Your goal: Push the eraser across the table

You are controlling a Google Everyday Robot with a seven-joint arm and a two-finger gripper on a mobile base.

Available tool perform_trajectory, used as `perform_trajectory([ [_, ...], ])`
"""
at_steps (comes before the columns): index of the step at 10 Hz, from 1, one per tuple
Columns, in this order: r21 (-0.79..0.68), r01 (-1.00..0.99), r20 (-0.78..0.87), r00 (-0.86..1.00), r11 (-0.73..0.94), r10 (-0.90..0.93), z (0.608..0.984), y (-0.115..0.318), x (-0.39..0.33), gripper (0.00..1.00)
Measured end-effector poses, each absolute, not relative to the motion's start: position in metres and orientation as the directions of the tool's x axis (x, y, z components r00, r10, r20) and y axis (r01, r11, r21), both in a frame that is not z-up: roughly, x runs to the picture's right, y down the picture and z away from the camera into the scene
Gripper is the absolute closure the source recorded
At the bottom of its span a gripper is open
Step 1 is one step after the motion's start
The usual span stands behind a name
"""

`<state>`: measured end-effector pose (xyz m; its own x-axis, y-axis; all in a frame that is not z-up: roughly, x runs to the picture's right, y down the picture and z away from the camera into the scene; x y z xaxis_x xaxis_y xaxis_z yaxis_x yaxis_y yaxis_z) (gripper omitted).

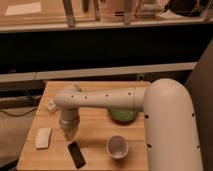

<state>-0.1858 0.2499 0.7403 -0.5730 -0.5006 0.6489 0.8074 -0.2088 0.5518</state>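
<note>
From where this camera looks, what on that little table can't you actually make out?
- Gripper, above the eraser: its tip is blurry, though clear of the eraser.
- Green thing: the arm covers its top, so what it is stays unclear.
- Small pale item at the table's left edge: too small to name.
- White cup: contents unreadable.

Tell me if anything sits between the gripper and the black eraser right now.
Nothing visible does. The gripper hangs just above and behind the eraser, with only bare table between them. The pale block and white cup lie off to either side.

White rounded arm, small dark dots, grey fingers below the wrist
</note>
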Motion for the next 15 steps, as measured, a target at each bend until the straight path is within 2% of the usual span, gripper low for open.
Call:
perform_trajectory([
  [5, 0.551, 0.814, 0.679, -0.566, -0.184, -0.468, 0.775, 0.272, -0.187, 1.0],
  [15, 0.54, 0.823, 0.746, -0.565, -0.175, -0.352, 0.765, 0.296, -0.181, 1.0],
])
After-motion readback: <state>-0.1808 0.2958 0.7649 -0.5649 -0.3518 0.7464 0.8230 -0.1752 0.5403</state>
